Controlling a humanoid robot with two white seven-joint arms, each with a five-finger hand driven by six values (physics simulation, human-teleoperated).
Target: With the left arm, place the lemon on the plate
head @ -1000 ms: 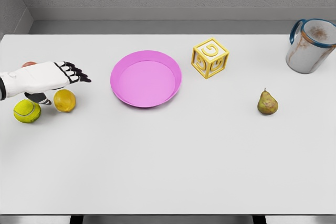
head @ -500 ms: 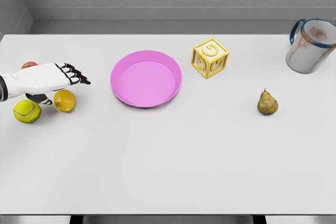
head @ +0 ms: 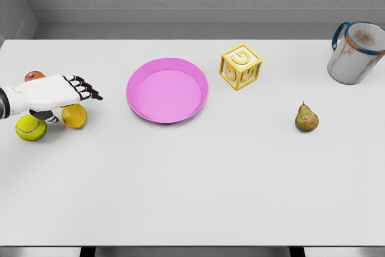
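Lemon (head: 74,116): on the white table (head: 192,197), near the left edge, well to the left of the plate, partly under the left hand; nearly all of it showing.
Plate (head: 167,90): pink, shallow, empty, sitting flat toward the back middle of the table.
Left hand (head: 57,91): reaching in from the left edge, palm down, hovering just above the lemon; fingers (head: 87,90) stretched out flat toward the plate, close together, holding nothing.
Right hand: not in view.
Neighbours: a yellow-green tennis ball (head: 30,127) just beside the lemon on its left; a small red fruit (head: 34,76) behind the hand, mostly hidden; contact between ball and lemon impossible to tell, the thumb side of the hand covering the gap.
Elsewhere: yellow letter block (head: 240,66) right of the plate, pear (head: 306,118) and a worn mug (head: 356,52) far to the right, all well apart from the work.
Handling, by judgement: light, firm, rounded, with a smooth waxy skin; likely to roll or squirt out if pinched off-centre; not fragile.
Where to take hold: across the widest middle, thumb on one side and fingers on the other, wrapping from above rather than at the tapered ends.
Risk: crowding by the tennis ball on the left side; easy to nudge it or close on the wrong yellow thing.
Step in hand: lining up over the lemon, grasp not yet made.
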